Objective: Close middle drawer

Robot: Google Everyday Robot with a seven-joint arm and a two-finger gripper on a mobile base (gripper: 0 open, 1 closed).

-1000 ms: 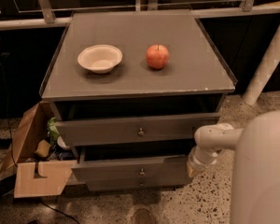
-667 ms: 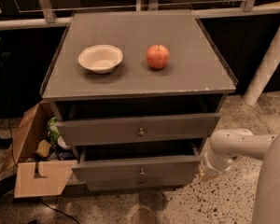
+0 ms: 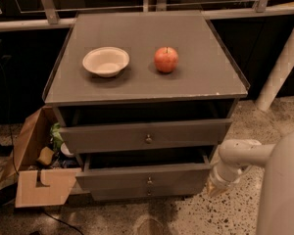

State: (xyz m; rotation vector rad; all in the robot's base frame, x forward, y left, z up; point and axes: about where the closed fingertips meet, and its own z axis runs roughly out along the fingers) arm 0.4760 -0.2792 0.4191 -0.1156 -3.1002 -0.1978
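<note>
The middle drawer (image 3: 137,176) is a dark-grey drawer with a small round knob (image 3: 149,181). It stands pulled out, with a dark gap above its front. The taller top drawer (image 3: 112,137) above it also stands pulled out. The short bottom drawer (image 3: 122,193) sits further back under them. My gripper (image 3: 214,187) is low at the right, next to the right end of the middle drawer's front. My white arm (image 3: 240,153) reaches in from the right edge.
A white bowl (image 3: 106,61) and a red apple (image 3: 166,59) sit on the cabinet top (image 3: 206,77). An open cardboard box (image 3: 36,180) with odds and ends stands on the floor at the left. A white post (image 3: 284,58) stands at the right.
My arm and gripper have shifted to the right and slightly down beside the drawer's right end. The drawers look the same as before.
</note>
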